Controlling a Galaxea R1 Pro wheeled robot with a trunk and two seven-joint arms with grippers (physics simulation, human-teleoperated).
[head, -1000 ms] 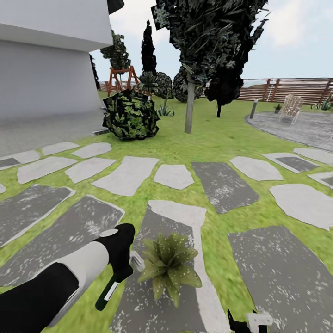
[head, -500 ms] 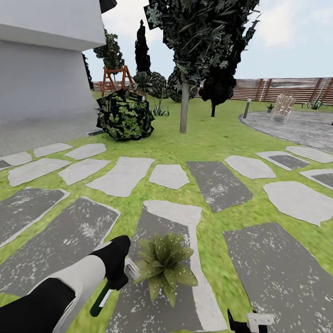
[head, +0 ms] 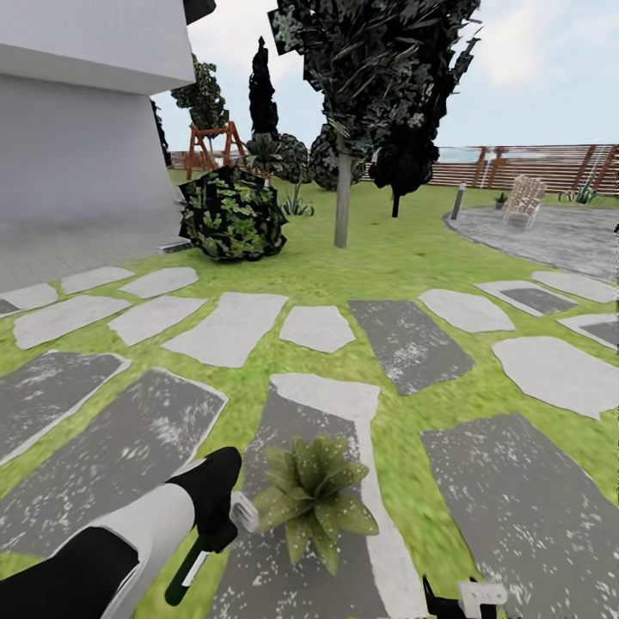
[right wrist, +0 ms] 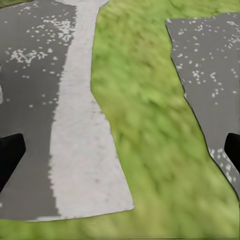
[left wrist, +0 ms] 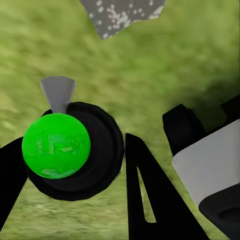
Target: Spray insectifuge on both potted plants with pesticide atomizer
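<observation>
My left hand (head: 211, 524) is clamped on the pesticide atomizer (left wrist: 70, 150), so the pickup looks done. In my head view its pale nozzle sits just beside the leaves of the potted plant (head: 314, 500), which stands on a grey stepping stone (head: 318, 404). I judge this first plant is being sprayed (no mist shows, so coverage I can't confirm). A second plant remains. My right hand (right wrist: 120, 150) hangs spread apart, empty, over grass.
</observation>
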